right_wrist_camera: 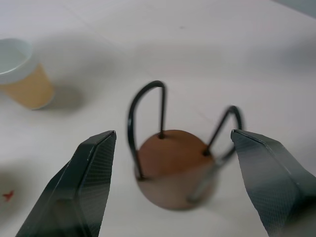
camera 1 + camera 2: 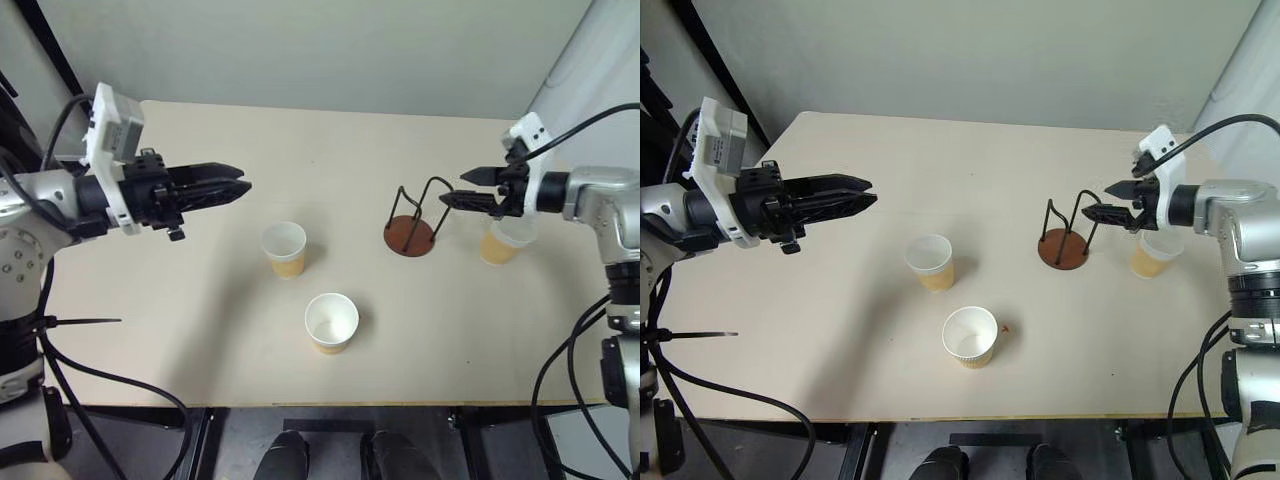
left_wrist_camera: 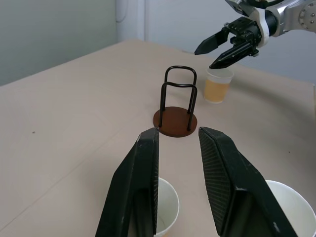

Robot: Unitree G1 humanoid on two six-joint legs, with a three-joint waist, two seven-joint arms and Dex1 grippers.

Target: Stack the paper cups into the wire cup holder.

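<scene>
- The table point(image 2: 200, 330) carries everything: three paper cups and the wire cup holder, spread out so each can be reached apart from the others.
- The left gripper point(image 2: 240, 186) hangs over the table's left side, level and aimed right toward the middle; its fingers stand a narrow gap apart with nothing between them, so it looks parked while the other arm works.
- The right gripper point(image 2: 452, 187) hovers at the right, jaws spread wide and empty, tilted slightly downward and pointing left at the holder. I'd judge it is lining up on something there, though from this height I can't tell whether it means the holder or the cup under it.
- The wire cup holder point(image 2: 410, 235) sits right of centre, disc base flat, wire loops rising straight up, so its long axis is vertical and its open top waits for cups; it is empty.
- The right cup point(image 2: 497, 244) stands upright just right of the holder, beneath the right gripper.
- The middle cup point(image 2: 284, 247) stands upright near centre, mouth up.
- The near cup point(image 2: 331, 321) stands just in front of it, also mouth up, apart from it.
</scene>
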